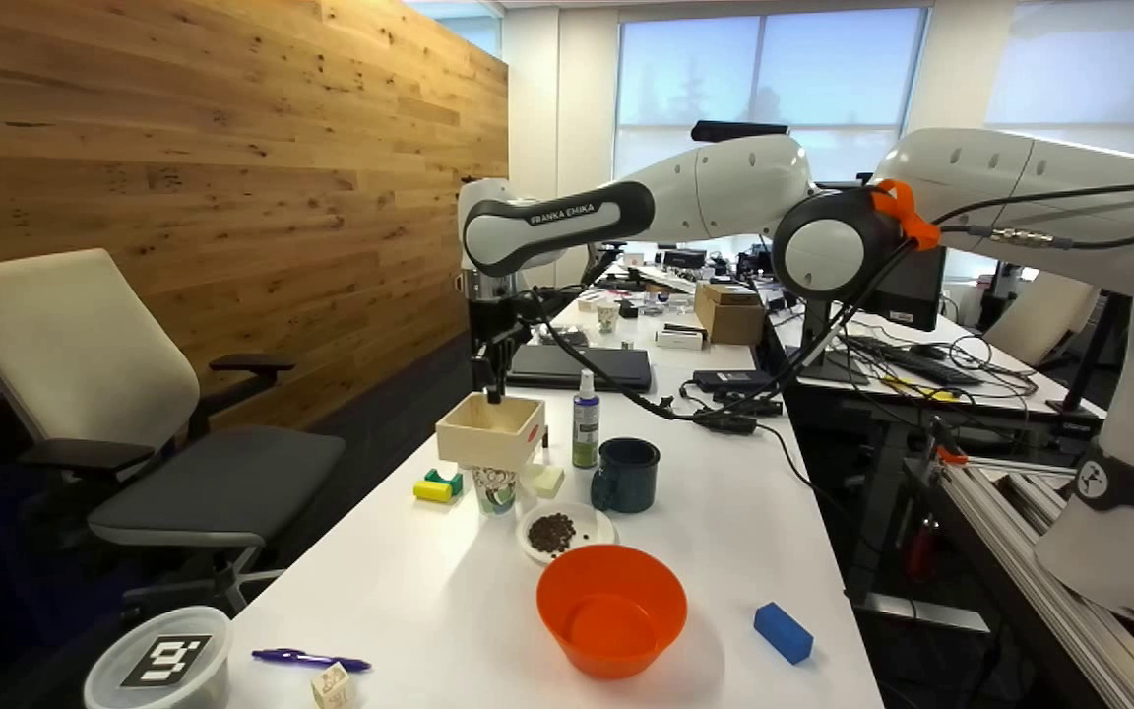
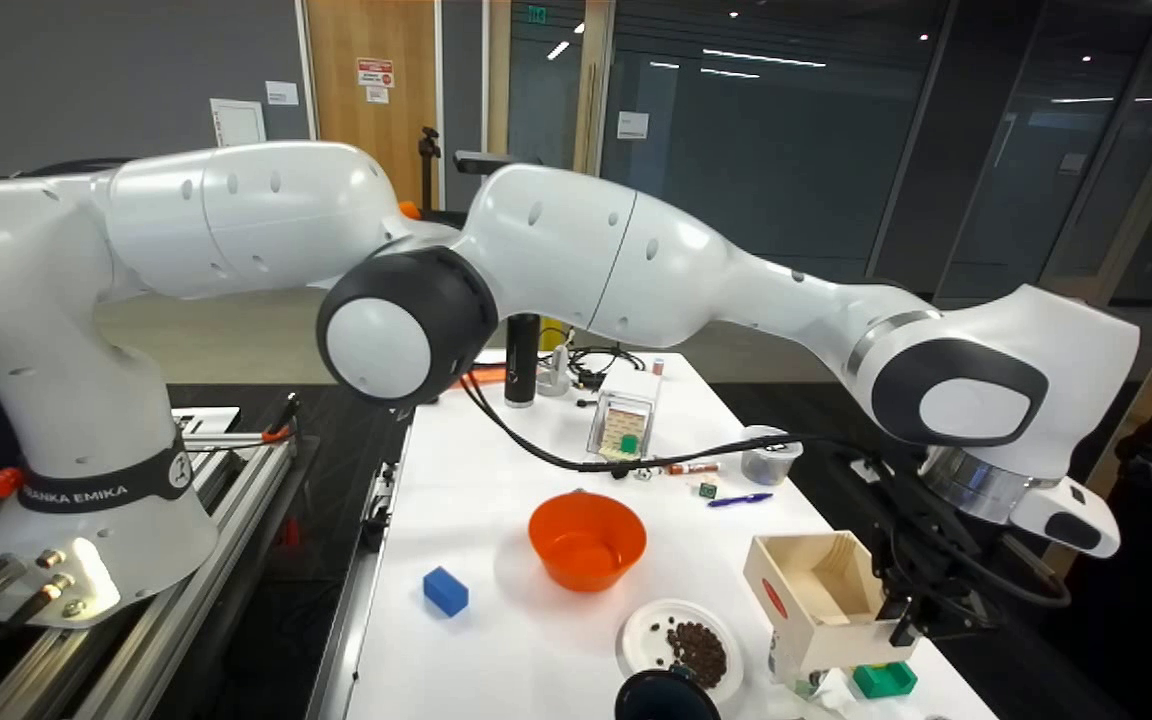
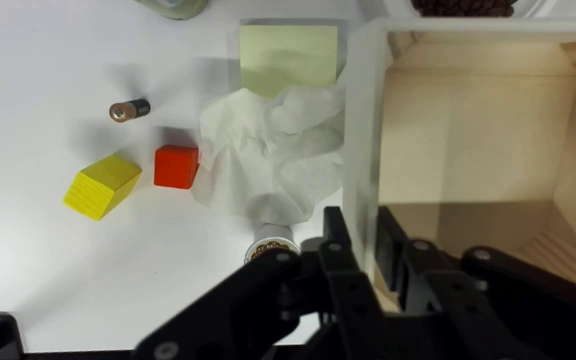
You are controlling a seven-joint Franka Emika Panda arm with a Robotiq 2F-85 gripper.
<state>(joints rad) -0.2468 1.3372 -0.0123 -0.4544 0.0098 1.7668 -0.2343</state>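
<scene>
White tissue point(image 3: 268, 150): crumpled, below and just beside the gripper point(image 3: 361, 215)
Pale yellow notepad point(image 3: 288, 55): partly covered by the tissue, lower than the gripper
Red block point(image 3: 173, 167): next to the tissue, on the side away from the gripper
Yellow block point(image 3: 102, 186): farther from the gripper than the red block
Battery point(image 3: 130, 110): copper and black, beyond the tissue from the gripper
Spray bottle point(image 1: 585, 433): upright, near the gripper
White plate point(image 1: 599, 522): carries dark beans point(image 1: 551, 533), lower than the gripper
Dark mug point(image 1: 628, 476): just beside the plate, lower than the gripper
Orange bowl point(image 1: 612, 650): farther from the gripper than the plate
Blue block point(image 1: 784, 632): well apart from the gripper
Purple pen point(image 1: 311, 660): likewise well apart
</scene>
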